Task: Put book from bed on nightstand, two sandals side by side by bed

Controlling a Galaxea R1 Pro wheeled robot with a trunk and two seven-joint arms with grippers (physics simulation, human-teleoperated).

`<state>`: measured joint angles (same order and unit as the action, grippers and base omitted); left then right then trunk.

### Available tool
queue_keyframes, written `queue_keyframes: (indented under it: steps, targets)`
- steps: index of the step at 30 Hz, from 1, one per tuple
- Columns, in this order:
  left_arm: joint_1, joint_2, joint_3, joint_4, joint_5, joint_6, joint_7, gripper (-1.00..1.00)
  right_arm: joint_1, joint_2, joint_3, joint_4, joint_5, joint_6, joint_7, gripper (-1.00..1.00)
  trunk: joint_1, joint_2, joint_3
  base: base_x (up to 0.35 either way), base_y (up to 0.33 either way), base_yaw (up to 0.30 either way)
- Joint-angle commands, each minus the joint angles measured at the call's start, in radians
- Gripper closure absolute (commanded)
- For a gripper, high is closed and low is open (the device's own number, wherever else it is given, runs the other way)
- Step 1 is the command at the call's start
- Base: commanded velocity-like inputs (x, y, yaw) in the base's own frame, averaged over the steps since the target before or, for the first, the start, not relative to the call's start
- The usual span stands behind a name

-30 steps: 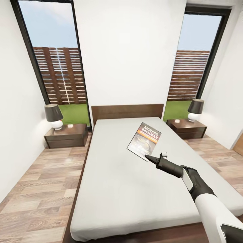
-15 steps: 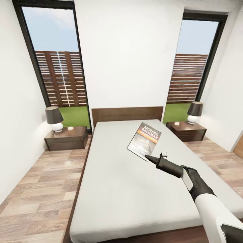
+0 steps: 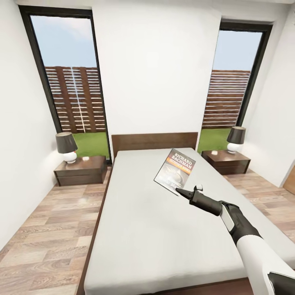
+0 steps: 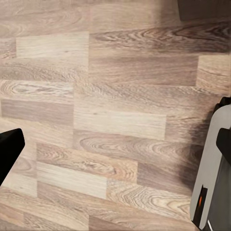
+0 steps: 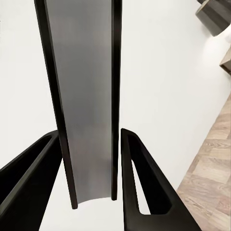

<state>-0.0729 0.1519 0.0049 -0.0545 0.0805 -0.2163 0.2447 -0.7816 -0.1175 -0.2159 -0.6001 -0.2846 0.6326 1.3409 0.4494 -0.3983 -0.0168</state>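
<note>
gripping book (image 3: 175, 171), right pincer (image 5: 91, 178), above bed (image 3: 164, 229)

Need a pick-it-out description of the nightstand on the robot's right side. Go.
Start at the large pale-grey bed with the dark wooden headboard. On its right side, below the right tall window, stands a low dark-brown wooden nightstand. It carries a lamp with a dark shade and white base; unlike its twin across the bed, it sits nearer the raised book.

White right forearm (image 3: 258, 256), black wrist, black gripper (image 3: 180, 191) fingers.
</note>
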Motion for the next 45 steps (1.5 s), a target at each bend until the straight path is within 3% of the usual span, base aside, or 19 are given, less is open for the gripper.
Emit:
queue_keyframes:
  steps: [1, 11, 21, 45]
  targets:
    - [-0.001, 0.0, 0.0, 0.001, 0.008, -0.005, -0.001, -1.0, -0.001, 0.0, -0.001, 0.0, -0.002, 0.008, 0.001, 1.0, 0.001, -0.002, 0.0, 0.0, 0.0, 0.0]
    - [-0.001, -0.003, 0.002, 0.002, 0.009, -0.005, -0.002, -1.0, -0.001, 0.0, -0.001, 0.0, -0.002, 0.008, 0.0, 1.0, 0.001, -0.002, 0.016, 0.0, 0.0, 0.0]
    - [-0.001, -0.029, 0.003, 0.001, 0.01, -0.006, -0.002, -1.0, -0.001, 0.001, 0.002, 0.0, -0.002, 0.009, 0.0, 1.0, 0.001, -0.002, 0.032, 0.0, 0.0, 0.0]
    - [-0.002, -0.035, 0.003, 0.001, 0.01, -0.004, -0.003, -1.0, -0.001, 0.003, 0.005, 0.0, -0.002, 0.008, 0.001, 1.0, 0.001, -0.002, 0.07, 0.0, 0.0, 0.0]
